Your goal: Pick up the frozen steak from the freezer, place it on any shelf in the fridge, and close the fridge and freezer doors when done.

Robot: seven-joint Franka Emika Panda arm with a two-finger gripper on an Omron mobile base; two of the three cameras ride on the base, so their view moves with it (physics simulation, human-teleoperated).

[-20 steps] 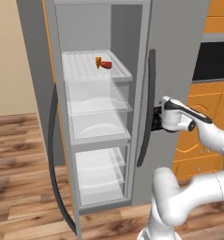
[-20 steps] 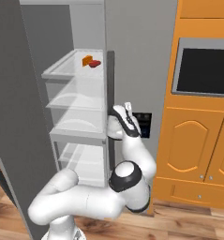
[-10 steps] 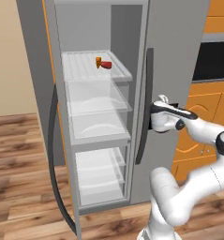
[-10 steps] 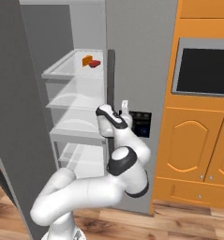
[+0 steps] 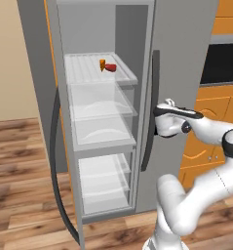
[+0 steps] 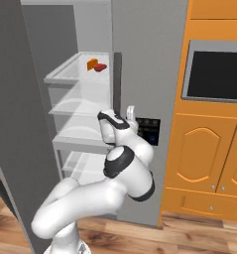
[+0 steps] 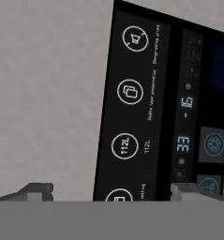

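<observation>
The frozen steak [image 5: 111, 67] [image 6: 101, 66] is a small red lump on the top shelf [image 5: 86, 71] of the open compartment, next to an orange wedge [image 5: 103, 64]. That compartment has see-through ribbed shelves, so I take it for the fridge [image 5: 101, 127]; its door [image 6: 16, 124] stands wide open at the left. The other door [image 5: 186, 58] is shut and hides the freezer. My gripper [image 5: 163, 113] [image 6: 127, 116] [image 7: 113, 192] is open and holds nothing. It is close against the shut door, beside the dark handle [image 5: 149, 112], facing the black dispenser panel [image 7: 146, 108].
Orange cabinets [image 6: 204, 149] and a dark oven window [image 6: 216, 74] stand right of the fridge unit. The open door's long curved handle [image 5: 57, 161] hangs out to the left over the wooden floor [image 5: 20, 161]. Clear drawers [image 5: 106, 180] fill the open compartment's lower part.
The hand has turned and shifted a little to the left along the shut door, closer to its handle. The jaws stay open; steak and left door have not moved, but the right door has swung the last bit shut.
</observation>
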